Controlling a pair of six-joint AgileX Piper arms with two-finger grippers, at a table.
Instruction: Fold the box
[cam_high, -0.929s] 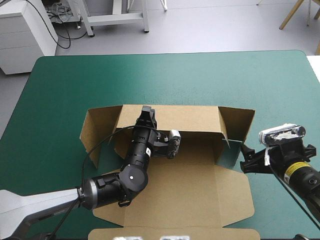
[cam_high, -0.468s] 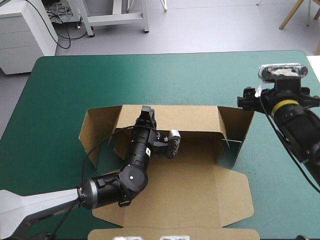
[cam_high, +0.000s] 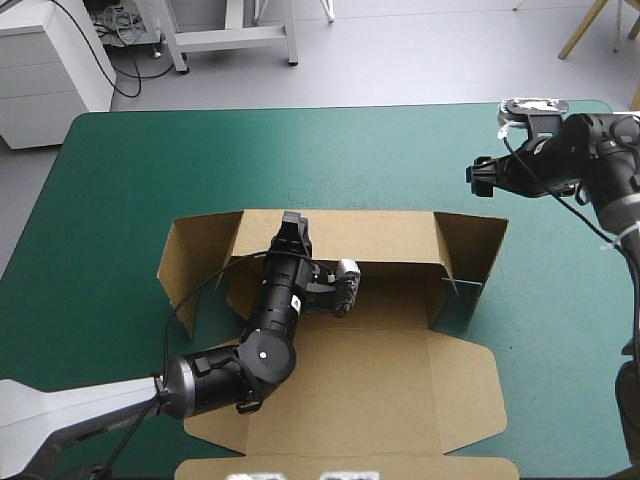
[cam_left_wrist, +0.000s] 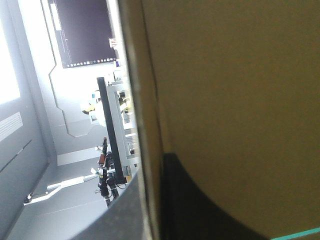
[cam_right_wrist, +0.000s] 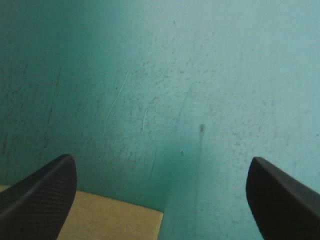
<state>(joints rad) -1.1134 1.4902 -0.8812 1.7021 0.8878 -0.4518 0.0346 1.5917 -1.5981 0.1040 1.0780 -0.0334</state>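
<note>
Figure: two arms at a table, with a brown board box partly raised.

Table: we see the teal-green cover (cam_high: 150, 170) bare around the board on all sides but the near one.

Box: the box (cam_high: 390, 310) lies at the middle of the table. Its far wall (cam_high: 390, 235) stands raised on the 12 o'clock side. A left end flap (cam_high: 195, 255) at 9 o'clock and a right end flap (cam_high: 478, 250) at 3 o'clock both stand angled toward the near edge. A wide flat panel (cam_high: 370, 390) lies toward 6 o'clock.

Markings: every face of the board that we can see is plain brown. We read no print on it.

Left gripper: the left gripper (cam_high: 295, 225) reaches in from 7 o'clock, across the flat panel, to the top edge of the far wall. In the left wrist view one black finger (cam_left_wrist: 200, 200) lies against the board, the other sits behind its edge, and the sheet is pinched between them.

Right gripper: the right gripper (cam_high: 480, 178) hangs at 1 o'clock from the box, beyond the right end flap and apart from it. In the right wrist view its fingers (cam_right_wrist: 40, 195) stand wide apart, with nothing between them. Below lies the cover, and a brown corner of the box (cam_right_wrist: 110, 217) is just beside one finger.
</note>
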